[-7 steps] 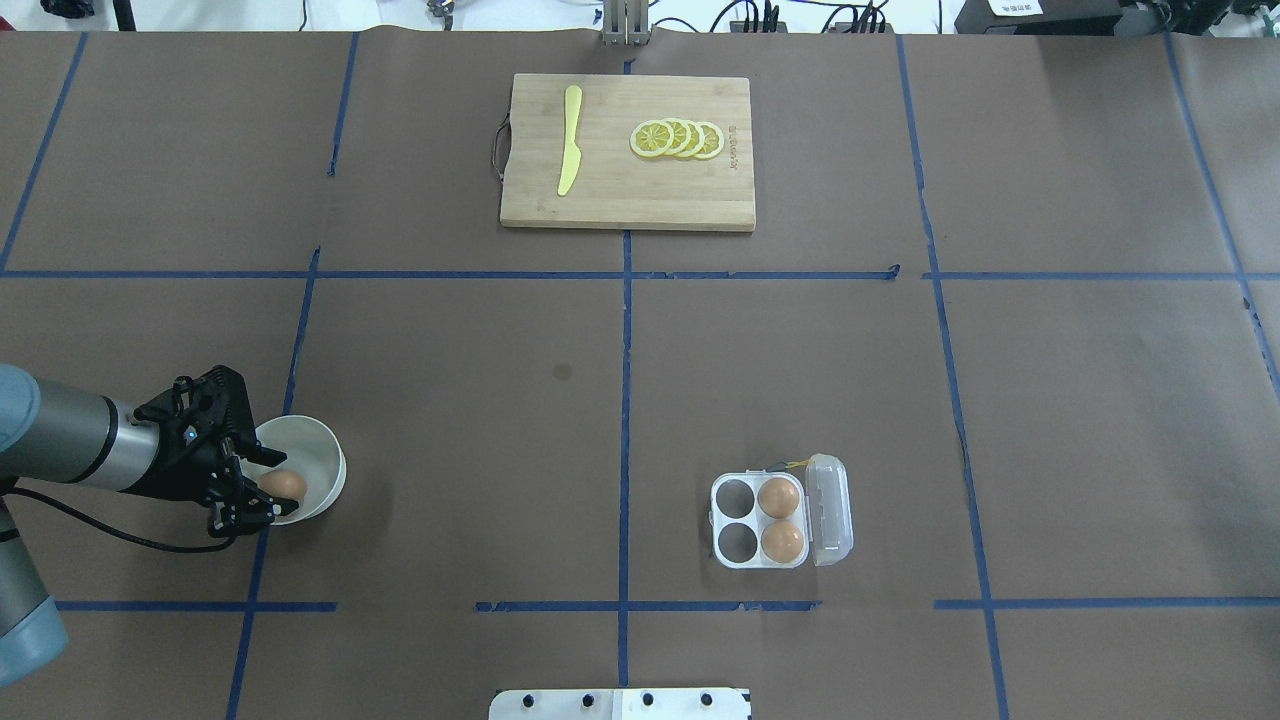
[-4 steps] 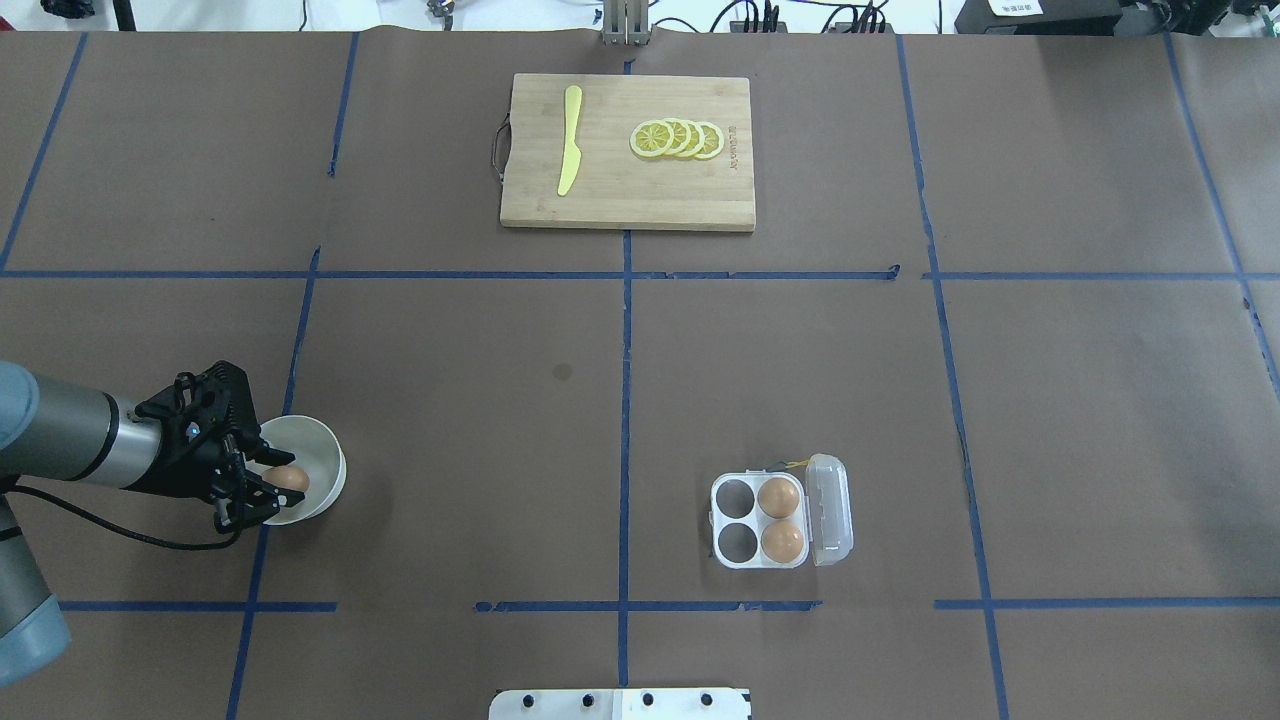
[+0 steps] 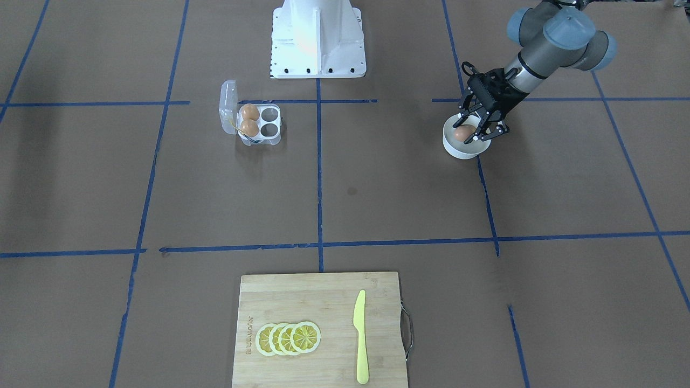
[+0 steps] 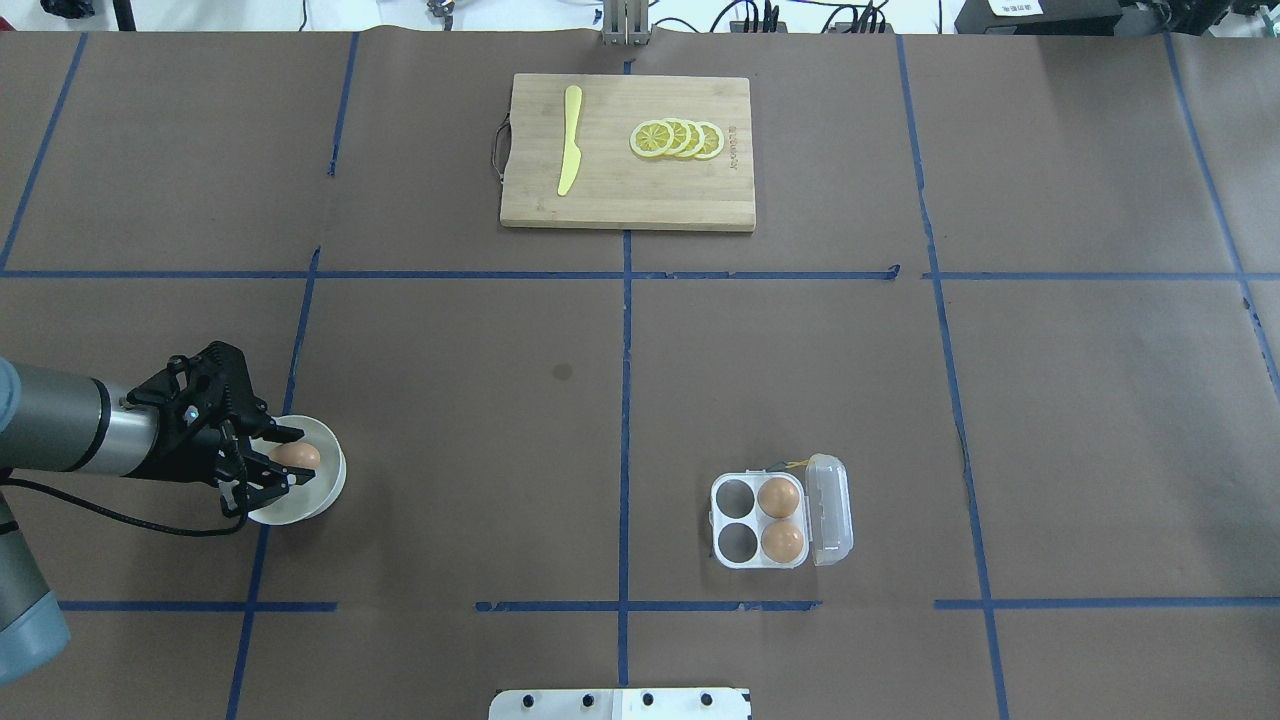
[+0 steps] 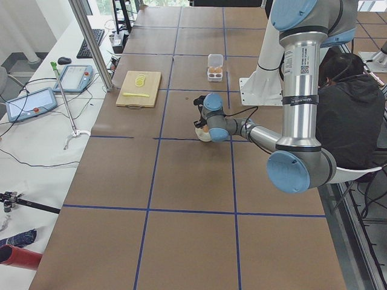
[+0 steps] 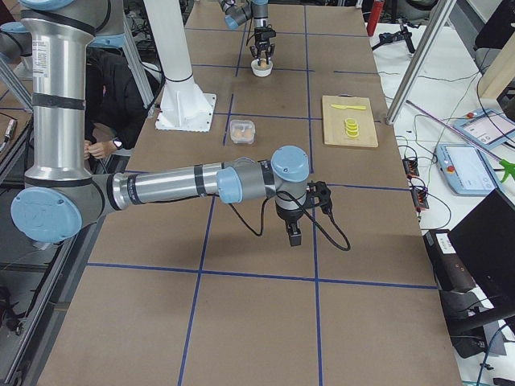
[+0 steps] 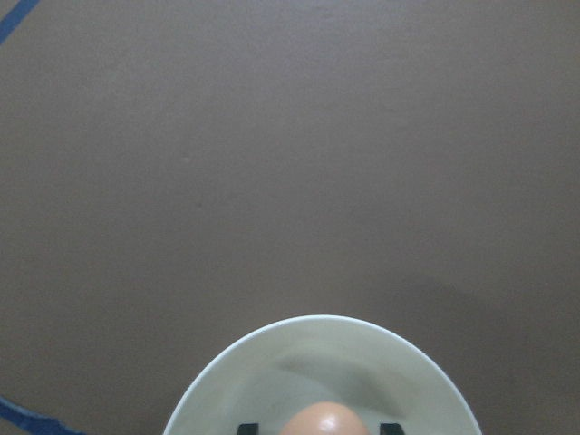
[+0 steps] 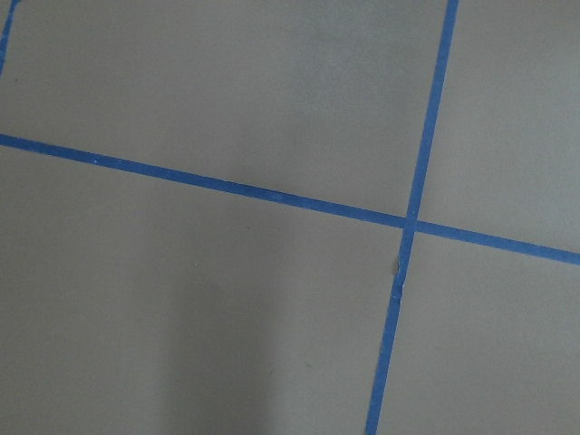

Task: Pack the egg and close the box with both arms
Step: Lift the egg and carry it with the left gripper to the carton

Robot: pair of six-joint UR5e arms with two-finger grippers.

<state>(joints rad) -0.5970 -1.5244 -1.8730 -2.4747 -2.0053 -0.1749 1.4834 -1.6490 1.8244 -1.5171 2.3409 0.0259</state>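
My left gripper [image 4: 288, 462] is shut on a brown egg [image 4: 297, 456] and holds it over the round white bowl [image 4: 328, 490], at about rim height. The egg also shows in the front view [image 3: 463, 133] and at the bottom of the left wrist view [image 7: 322, 422], between two dark fingertips. The clear four-cell box [image 4: 735, 541] lies open at centre right. Its lid [image 4: 830, 510] is folded out to the right, and two brown eggs [image 4: 778, 497] fill the cells by the lid. My right gripper [image 6: 291, 233] shows only in the right side view, pointing down over bare table. I cannot tell whether it is open or shut.
A wooden cutting board [image 4: 627, 200] with a yellow knife [image 4: 570, 140] and lemon slices [image 4: 678, 139] lies at the far middle. The white pedestal base [image 3: 317, 37] stands at the robot's edge. Blue tape lines cross the brown table cover.
My left gripper has closed on the egg in the bowl and drawn it up and slightly away from the robot. The box and its two eggs have not moved.
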